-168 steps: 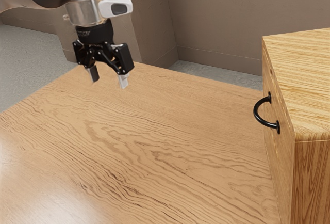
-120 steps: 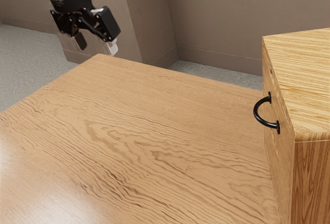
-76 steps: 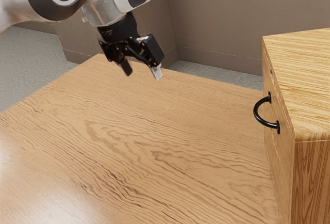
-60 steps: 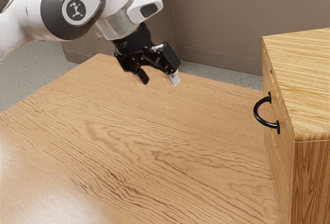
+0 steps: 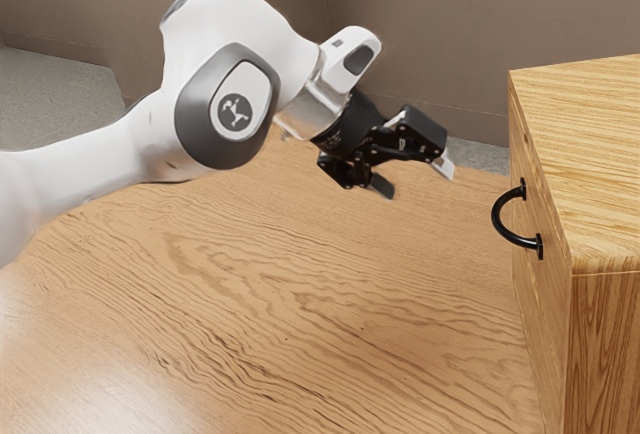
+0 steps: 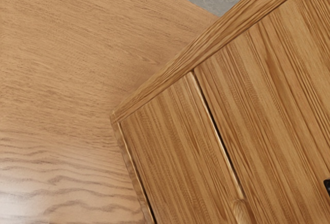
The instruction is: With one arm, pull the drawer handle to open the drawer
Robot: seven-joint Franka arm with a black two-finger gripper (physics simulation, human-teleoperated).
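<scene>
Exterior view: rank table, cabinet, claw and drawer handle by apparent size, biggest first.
1. table, spans most of the view.
2. cabinet, partly cut off at the view's right edge.
3. claw, open, short of the handle.
4. drawer handle, smallest. The claw may sit nearer the camera, so this gap is unsure.

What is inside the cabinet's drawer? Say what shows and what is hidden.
Only the outside shows: the drawer front with its black handle sits flush in the cabinet. Whatever lies inside is covered by that front.
</scene>
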